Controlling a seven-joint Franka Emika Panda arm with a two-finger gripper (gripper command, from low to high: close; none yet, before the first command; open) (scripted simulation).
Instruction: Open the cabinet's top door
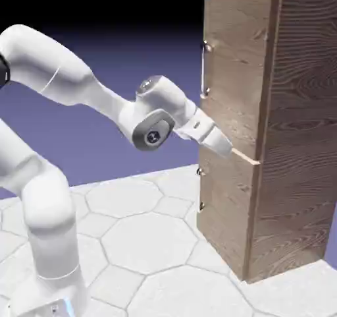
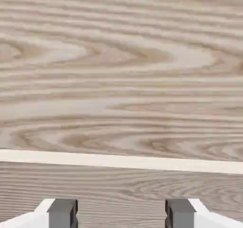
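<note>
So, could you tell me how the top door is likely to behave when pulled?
The top door looks like a stiff wood panel, so it probably swings rigidly. Its thin handle may be slippery. The tall cabinet might tip slightly.

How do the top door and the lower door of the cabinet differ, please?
The top door is about as tall as the lower door. The top door's handle is a longer bar than the lower door's handle. The gripper sits at the seam between them. Both are wood-grain and shut.

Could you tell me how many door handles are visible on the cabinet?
2: the top door's handle at its left edge, well above the gripper; the lower door's handle directly beneath. None looks hidden.
</note>
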